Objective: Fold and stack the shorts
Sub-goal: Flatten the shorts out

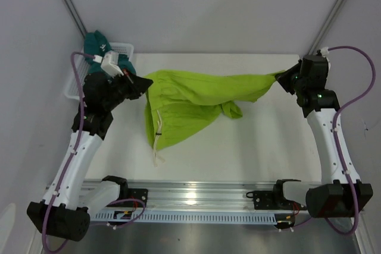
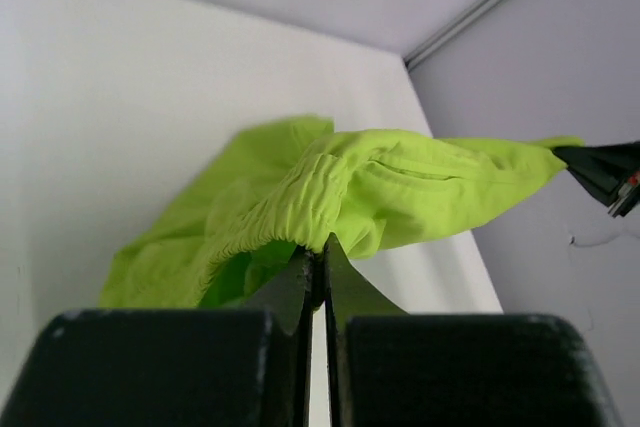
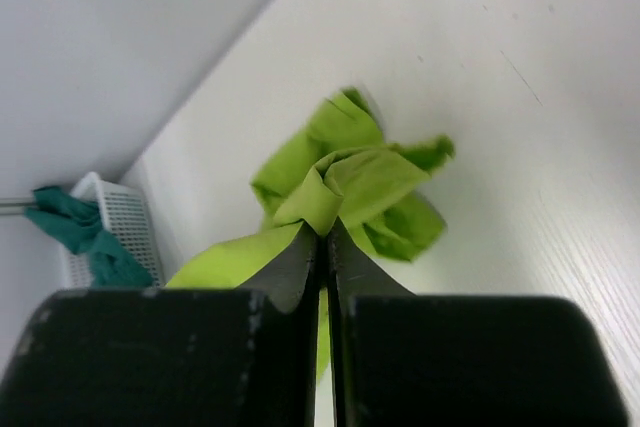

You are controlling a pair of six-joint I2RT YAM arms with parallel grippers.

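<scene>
Above the worktop (image 1: pixel 262 147), overhead view: the lime green shorts (image 1: pixel 190 102) hang stretched between the left pincer (image 1: pixel 144 82) and the right pincer (image 1: pixel 282 78), the lower part draping onto the surface, a white drawstring (image 1: pixel 158 141) trailing toward the arm bases.
Behind the left pincer: the dark teal shorts (image 1: pixel 95 43) lie heaped in the white basket (image 1: pixel 74 84).
Left wrist view: left pincer (image 2: pixel 322 262) pinched tight on the elastic waistband of the lime green shorts (image 2: pixel 400 187); the right pincer (image 2: pixel 600 172) holds the far end.
Right wrist view: right pincer (image 3: pixel 322 242) clamped on a folded corner of the lime green shorts (image 3: pixel 360 182); dark teal shorts (image 3: pixel 85 232) and basket (image 3: pixel 125 217) lie beyond.
Step in hand: likely spreading the lime pair before folding.
Next move: probably lowering it flat, keeping tension even.
Count: two shorts, two pincers, one basket.
</scene>
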